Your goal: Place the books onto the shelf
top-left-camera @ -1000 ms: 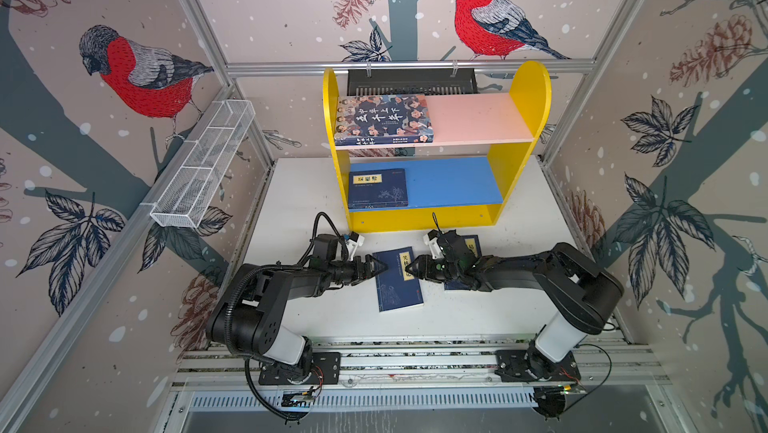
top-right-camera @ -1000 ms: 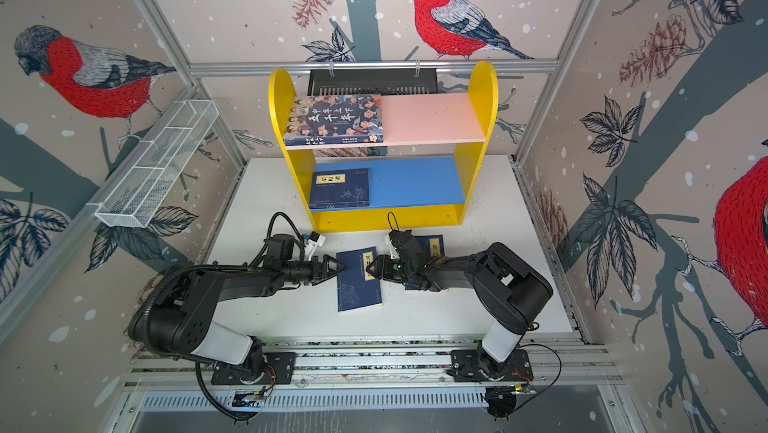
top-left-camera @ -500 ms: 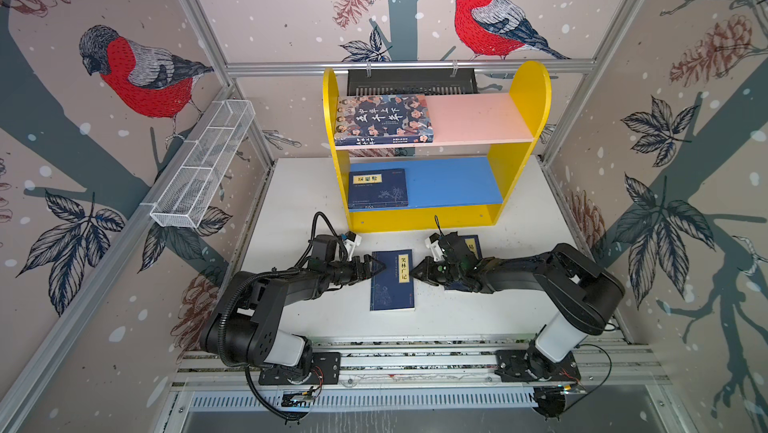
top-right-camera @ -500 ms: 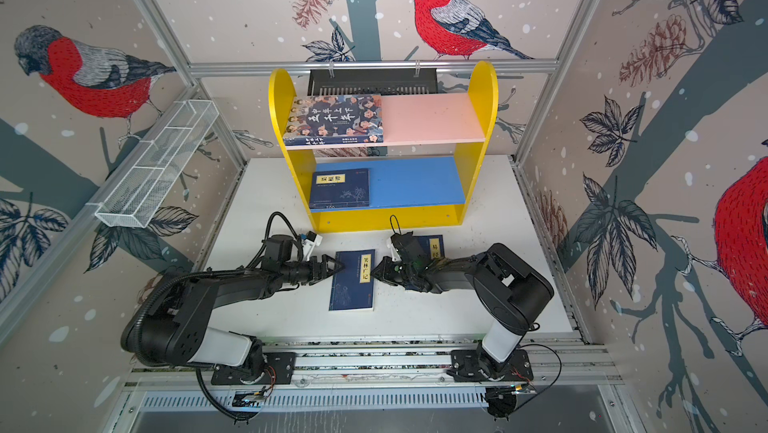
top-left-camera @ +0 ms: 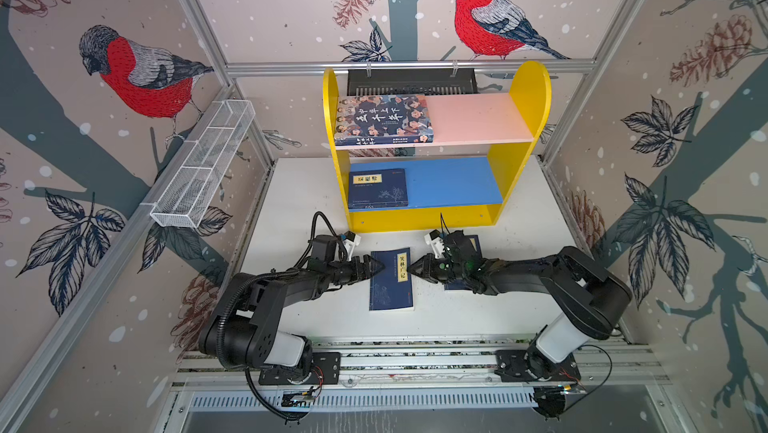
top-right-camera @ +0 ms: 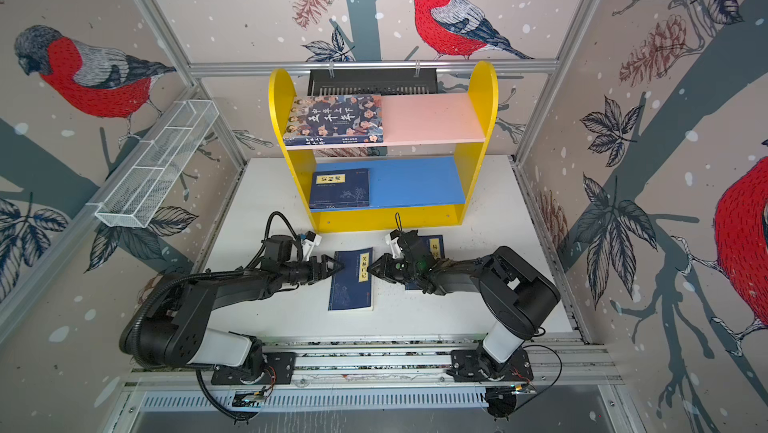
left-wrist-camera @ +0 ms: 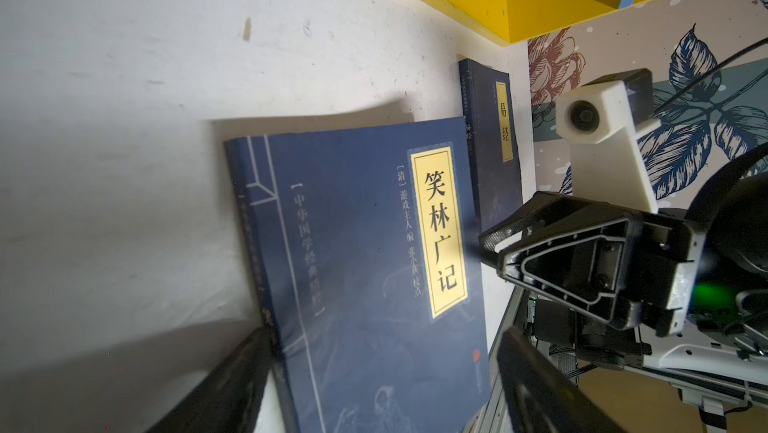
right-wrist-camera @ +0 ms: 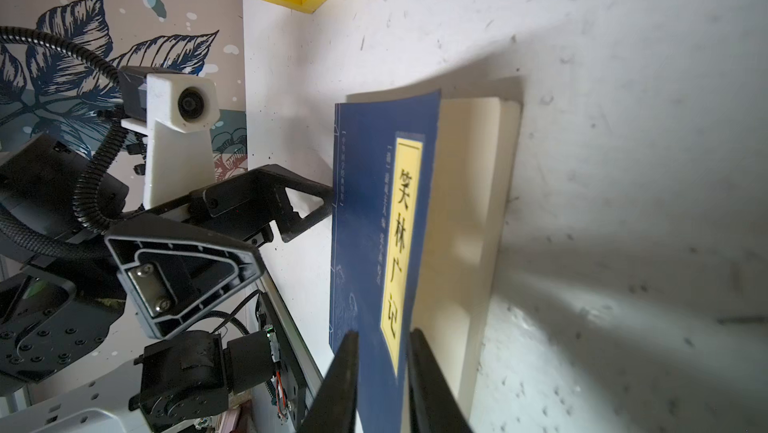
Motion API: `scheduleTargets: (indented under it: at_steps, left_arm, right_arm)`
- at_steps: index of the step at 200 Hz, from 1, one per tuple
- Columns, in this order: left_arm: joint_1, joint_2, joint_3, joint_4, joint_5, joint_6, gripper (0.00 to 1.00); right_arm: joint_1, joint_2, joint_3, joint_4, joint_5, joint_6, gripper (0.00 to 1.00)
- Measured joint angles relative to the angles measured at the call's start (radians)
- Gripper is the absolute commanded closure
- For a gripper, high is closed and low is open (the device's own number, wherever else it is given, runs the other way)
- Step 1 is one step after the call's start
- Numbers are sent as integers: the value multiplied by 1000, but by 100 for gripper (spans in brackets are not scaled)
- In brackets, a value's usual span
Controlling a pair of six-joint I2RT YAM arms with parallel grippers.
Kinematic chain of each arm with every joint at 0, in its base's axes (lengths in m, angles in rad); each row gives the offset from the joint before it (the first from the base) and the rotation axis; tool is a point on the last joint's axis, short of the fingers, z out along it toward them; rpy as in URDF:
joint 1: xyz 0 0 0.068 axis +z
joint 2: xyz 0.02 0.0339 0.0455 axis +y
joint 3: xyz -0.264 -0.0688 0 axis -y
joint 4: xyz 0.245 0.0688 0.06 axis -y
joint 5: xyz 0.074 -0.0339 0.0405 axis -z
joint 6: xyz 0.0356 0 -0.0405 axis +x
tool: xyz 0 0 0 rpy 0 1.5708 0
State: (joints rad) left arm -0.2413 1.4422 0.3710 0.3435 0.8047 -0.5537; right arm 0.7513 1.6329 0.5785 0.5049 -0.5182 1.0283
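Glossy paper book, scuffed matt table

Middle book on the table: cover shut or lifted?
Lifted: right gripper pinches the book cover up, cream pages showing underneath.

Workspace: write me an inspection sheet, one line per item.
Surface: white table, scuffed and speckled.
Job's things: shelf at the back; illustrated book on its pink board; navy book on its blue board; middle navy book on the table, front cover raised off its pages; fourth navy book flat, partly under the right arm; no fifth seen.
Clutter: nothing seen.
Grippers: left gripper open at the middle navy book's spine edge; right gripper pinching its cover.
Cables: black cable loop above the left wrist; thin wire at the right base.
Surroundings: bird-print walls; wire mesh tray on the left wall; black slotted basket behind the shelf.
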Motion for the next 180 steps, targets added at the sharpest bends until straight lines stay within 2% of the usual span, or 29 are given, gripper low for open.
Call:
scheduleTargets:
  at_steps: [73,101,129,180]
  left_arm:
    - [0,-20,-6,-13,-19,-8,14]
    - [0,-28,-6,-26,-22,-14,15]
    - [0,-42,-8,-46,-27,-13,15]
    - [-1,-7,-19,3,24,-14,17]
  right_arm:
    - [3,-14,19,-107,19,-38,73]
    - [7,-13,0,-132,42,-37,63]
    - [7,-16,-13,-157,55,-37,58]
    - [8,47,12,-111,-40,-36,54]
